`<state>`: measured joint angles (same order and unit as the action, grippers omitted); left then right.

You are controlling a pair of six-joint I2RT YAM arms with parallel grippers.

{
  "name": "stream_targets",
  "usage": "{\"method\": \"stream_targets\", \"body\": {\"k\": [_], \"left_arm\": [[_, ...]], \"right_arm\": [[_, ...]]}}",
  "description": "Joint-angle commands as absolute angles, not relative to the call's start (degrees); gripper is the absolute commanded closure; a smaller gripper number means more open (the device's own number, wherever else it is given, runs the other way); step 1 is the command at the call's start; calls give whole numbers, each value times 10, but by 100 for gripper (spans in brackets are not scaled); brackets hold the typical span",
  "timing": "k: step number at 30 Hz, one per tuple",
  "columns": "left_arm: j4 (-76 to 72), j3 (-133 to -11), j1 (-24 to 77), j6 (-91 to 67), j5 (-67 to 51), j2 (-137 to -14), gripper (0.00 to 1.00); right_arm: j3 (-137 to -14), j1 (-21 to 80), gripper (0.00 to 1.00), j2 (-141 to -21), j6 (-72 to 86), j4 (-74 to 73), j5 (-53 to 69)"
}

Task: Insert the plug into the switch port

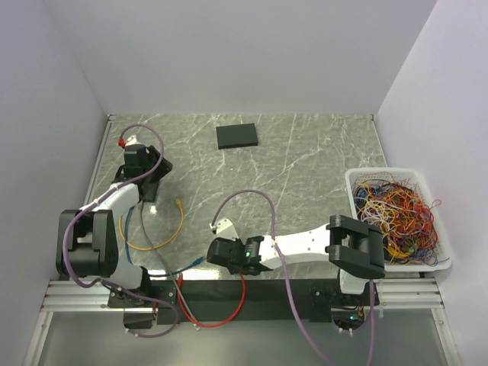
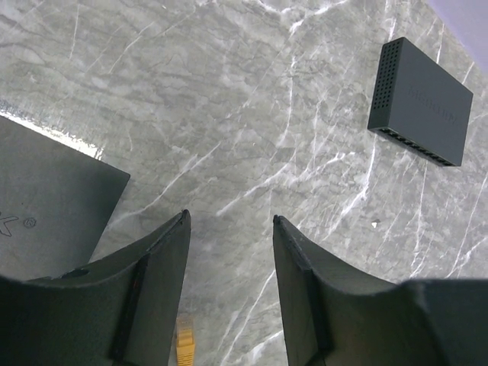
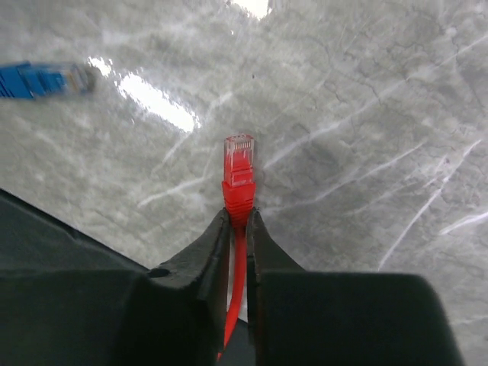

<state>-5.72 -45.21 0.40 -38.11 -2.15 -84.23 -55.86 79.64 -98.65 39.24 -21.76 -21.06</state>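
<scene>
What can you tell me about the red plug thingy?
The red plug is see-through red plastic with a ribbed boot, on a thin red cable. The right gripper pinches it at the boot's back end. It points away from the wrist camera, over the grey marble table; a blue plug lies nearby.

**Black-and-white arms, purple cable**

The left arm (image 1: 114, 202) and right arm (image 1: 305, 244) share one build: white link shells between bulky black joint housings. A lilac cable (image 1: 252, 193) loops along each, the left one tipped with a red tag (image 1: 120, 142). A green light (image 1: 248, 249) glows on the right wrist. The jaws are matte black, tapering to narrow tips.
</scene>
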Motion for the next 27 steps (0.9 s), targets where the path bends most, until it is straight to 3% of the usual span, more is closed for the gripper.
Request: {"method": "stream_targets", "body": {"k": [1, 6, 13, 20, 27], "left_arm": [[-83, -447, 2, -372, -35, -825, 47], [-129, -425, 2, -369, -83, -818, 47], [-209, -398, 21, -362, -185, -777, 47], [-297, -370, 66, -357, -257, -734, 47], [-321, -360, 82, -352, -265, -700, 47]], "right_arm": [[-554, 801, 91, -1016, 400, -219, -233], [-530, 796, 99, -979, 390, -200, -270], [-503, 720, 100, -871, 315, -152, -265], [-404, 631, 100, -711, 197, 32, -124], [-342, 546, 100, -595, 204, 168, 81]]}}
